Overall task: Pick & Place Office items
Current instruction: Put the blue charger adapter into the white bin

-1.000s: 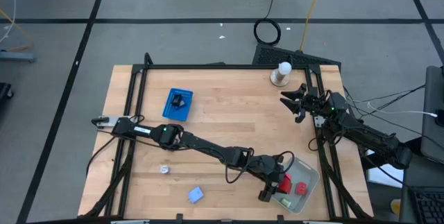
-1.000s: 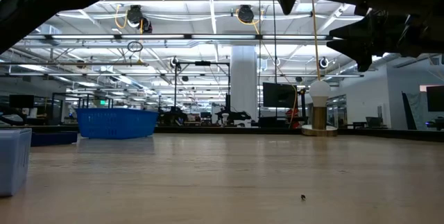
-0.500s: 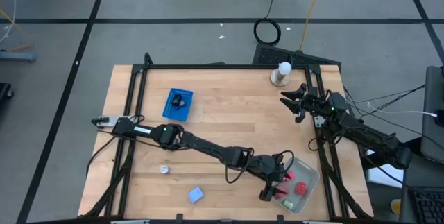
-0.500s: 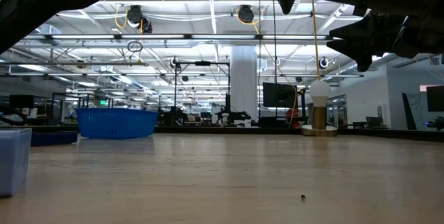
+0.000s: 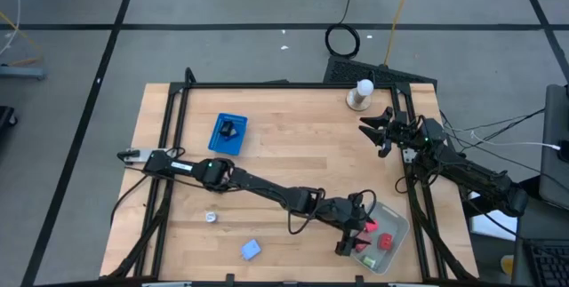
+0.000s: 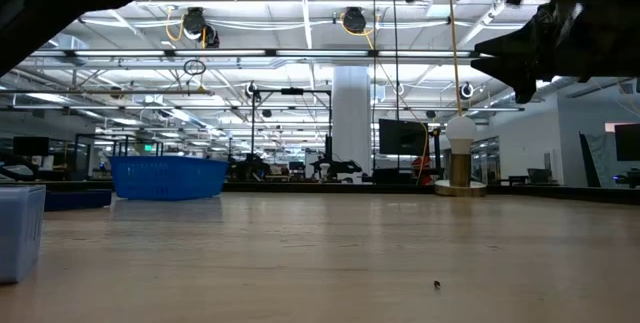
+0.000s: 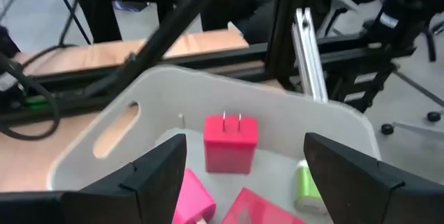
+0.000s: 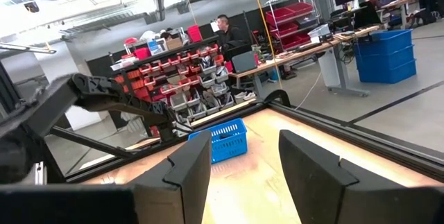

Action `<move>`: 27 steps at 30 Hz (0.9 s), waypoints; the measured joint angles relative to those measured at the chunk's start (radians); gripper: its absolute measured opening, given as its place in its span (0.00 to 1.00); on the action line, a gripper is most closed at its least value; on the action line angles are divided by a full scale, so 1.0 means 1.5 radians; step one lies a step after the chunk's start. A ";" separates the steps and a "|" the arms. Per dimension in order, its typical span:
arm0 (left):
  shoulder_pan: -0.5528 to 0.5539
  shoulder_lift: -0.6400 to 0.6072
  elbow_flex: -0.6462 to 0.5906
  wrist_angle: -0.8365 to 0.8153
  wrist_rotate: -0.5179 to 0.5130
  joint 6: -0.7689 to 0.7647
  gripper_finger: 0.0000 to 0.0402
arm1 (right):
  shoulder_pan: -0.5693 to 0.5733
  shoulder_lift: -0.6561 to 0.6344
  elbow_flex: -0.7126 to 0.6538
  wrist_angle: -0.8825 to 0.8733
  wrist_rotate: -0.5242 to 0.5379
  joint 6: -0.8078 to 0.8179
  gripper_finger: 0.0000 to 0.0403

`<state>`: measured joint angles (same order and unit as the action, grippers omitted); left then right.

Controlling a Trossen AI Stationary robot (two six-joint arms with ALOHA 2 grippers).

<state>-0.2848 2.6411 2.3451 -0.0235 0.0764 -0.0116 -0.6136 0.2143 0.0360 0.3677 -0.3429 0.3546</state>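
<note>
High view: the left gripper (image 5: 356, 235) hangs over the translucent tray (image 5: 394, 230) at the worktop's near right corner — red blocks (image 5: 385, 241) inside; the right gripper (image 5: 375, 131) waits near the white stand (image 5: 361, 94). Left wrist view: fingers spread, empty, above a red plug block (image 7: 230, 143) — the right's fingers stand parted.

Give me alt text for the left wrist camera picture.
The left gripper hangs open over a pale translucent tray. In the tray lie a red block with two metal prongs, two more red pieces and a green piece.
</note>
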 joint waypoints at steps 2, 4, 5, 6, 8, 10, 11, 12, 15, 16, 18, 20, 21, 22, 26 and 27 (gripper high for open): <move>0.000 -0.019 0.000 -0.014 0.000 -0.001 0.72 | 0.000 0.000 0.000 0.000 0.000 0.000 0.40; 0.002 -0.041 0.001 -0.031 -0.001 0.004 0.72 | 0.000 0.000 0.000 -0.001 0.000 0.000 0.40; 0.004 -0.050 0.001 -0.039 0.000 0.006 0.71 | 0.000 0.000 0.000 -0.002 0.000 0.000 0.40; 0.006 -0.059 0.001 -0.048 -0.001 0.007 0.71 | 0.000 0.000 0.000 0.000 0.000 0.000 0.40; 0.012 -0.072 0.001 -0.075 0.000 0.007 0.70 | 0.000 0.000 0.000 0.000 0.000 0.000 0.40; 0.018 -0.085 0.001 -0.111 0.000 0.007 0.69 | 0.000 0.000 0.000 0.000 0.000 0.000 0.40; 0.021 -0.090 0.001 -0.125 0.000 0.006 0.68 | 0.000 0.000 0.000 0.000 0.000 0.000 0.40; 0.023 -0.098 0.001 -0.140 0.000 0.006 0.68 | 0.000 0.000 0.000 0.000 0.000 0.000 0.40; 0.028 -0.123 0.001 -0.184 0.000 0.006 0.69 | 0.000 0.000 0.000 0.000 0.000 0.000 0.40; 0.029 -0.132 0.001 -0.198 0.000 0.006 0.69 | 0.000 0.000 0.000 0.000 0.000 0.000 0.40; 0.029 -0.144 0.001 -0.221 0.001 0.006 0.70 | 0.000 0.000 0.000 0.000 0.000 0.000 0.40; 0.029 -0.156 0.001 -0.240 0.001 0.005 0.71 | 0.000 0.000 0.000 -0.001 0.000 0.000 0.40; 0.029 -0.162 0.001 -0.243 0.001 0.005 0.72 | 0.000 0.000 0.000 0.000 0.000 0.000 0.40; 0.029 -0.166 0.001 -0.243 0.001 0.005 0.72 | 0.000 0.000 0.000 0.000 0.000 0.000 0.40; 0.031 -0.180 0.001 -0.240 0.003 0.004 0.71 | 0.000 0.000 0.000 0.000 0.000 0.000 0.40; 0.032 -0.180 0.001 -0.234 0.003 0.002 0.71 | 0.000 0.000 0.000 0.000 0.000 0.000 0.40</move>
<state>-0.2365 2.3714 2.3459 -0.3750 0.0806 -0.0081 -0.6135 0.2142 0.0357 0.3683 -0.3428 0.3546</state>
